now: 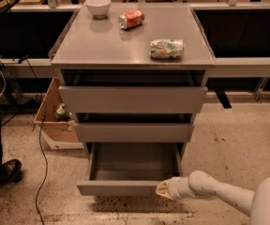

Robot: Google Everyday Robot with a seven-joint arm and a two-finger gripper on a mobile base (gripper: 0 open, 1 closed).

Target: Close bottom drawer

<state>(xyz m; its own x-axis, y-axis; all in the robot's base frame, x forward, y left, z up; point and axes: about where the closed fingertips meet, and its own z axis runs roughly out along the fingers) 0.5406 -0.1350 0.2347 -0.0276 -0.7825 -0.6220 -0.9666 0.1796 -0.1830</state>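
The bottom drawer of the grey cabinet is pulled far out, showing its grey box interior. Its short flat front faces me near the floor. My gripper comes in from the lower right on a white arm and sits against the right end of that drawer front. The middle drawer and the top drawer above are each pulled out a little.
On the cabinet top are a white bowl, an orange can and a crushed green can, both lying down. A cardboard box stands left of the cabinet, with a black cable on the floor and a shoe at far left.
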